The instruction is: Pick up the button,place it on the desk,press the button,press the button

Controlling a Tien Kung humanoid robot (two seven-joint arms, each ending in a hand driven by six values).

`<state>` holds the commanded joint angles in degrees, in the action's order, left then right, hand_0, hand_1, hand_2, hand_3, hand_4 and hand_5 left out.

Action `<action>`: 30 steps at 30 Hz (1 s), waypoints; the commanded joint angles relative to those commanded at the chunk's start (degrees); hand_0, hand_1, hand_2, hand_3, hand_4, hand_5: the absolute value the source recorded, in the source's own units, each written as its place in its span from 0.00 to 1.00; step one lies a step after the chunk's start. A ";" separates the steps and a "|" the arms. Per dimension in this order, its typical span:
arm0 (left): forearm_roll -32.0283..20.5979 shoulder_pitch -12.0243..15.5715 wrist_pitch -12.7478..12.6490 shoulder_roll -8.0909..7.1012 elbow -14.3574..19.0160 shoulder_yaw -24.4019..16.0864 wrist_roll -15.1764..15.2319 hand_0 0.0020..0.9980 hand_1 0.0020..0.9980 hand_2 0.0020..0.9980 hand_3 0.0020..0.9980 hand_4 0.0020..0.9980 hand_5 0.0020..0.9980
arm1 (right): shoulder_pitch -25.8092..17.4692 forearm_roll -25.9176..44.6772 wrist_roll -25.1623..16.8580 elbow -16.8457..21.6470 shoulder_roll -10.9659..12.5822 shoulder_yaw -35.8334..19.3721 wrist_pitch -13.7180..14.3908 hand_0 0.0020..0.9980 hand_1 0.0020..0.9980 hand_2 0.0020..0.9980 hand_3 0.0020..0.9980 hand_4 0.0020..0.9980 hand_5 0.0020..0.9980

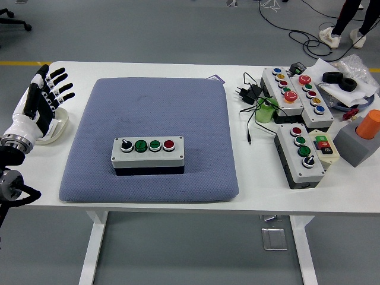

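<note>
Button box (147,151) sits placed on the mat — left hand (37,107) at nine o'clock, fingers spread, empty; pressing is done.

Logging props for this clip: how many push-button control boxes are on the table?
4: one on the blue mat, two side by side at far right, one nearer the front edge. Clutter could hide more.

This was a robotics lab or test workshop. A white table (178,196) stood on a bare grey floor (148,29) marked with a yellow line (18,63), with loose cables (309,41) trailing across it. On the table lay a blue pad (154,113), several button boxes (300,154), a plug (246,92) and tape rolls (339,81). A person's legs (350,18) showed at the far right.
</note>
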<state>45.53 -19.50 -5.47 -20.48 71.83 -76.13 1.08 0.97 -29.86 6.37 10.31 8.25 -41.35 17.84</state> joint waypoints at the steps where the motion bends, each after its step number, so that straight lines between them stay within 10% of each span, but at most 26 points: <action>1: -0.05 0.06 0.69 -0.13 -0.05 -0.03 -0.06 0.77 0.87 0.91 0.86 0.61 1.00 | 0.04 0.04 -0.01 0.00 0.00 0.01 0.00 0.63 0.49 0.54 0.58 0.27 0.02; 30: -0.52 1.33 3.51 -0.45 0.98 -2.04 0.77 0.76 0.86 0.90 0.86 0.61 1.00 | 1.32 0.44 -0.55 0.00 0.36 0.53 -0.06 0.63 0.50 0.54 0.58 0.27 0.02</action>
<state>45.01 -18.17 -1.96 -20.93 72.81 -78.17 1.85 2.29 -29.42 5.82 10.31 8.61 -40.82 17.78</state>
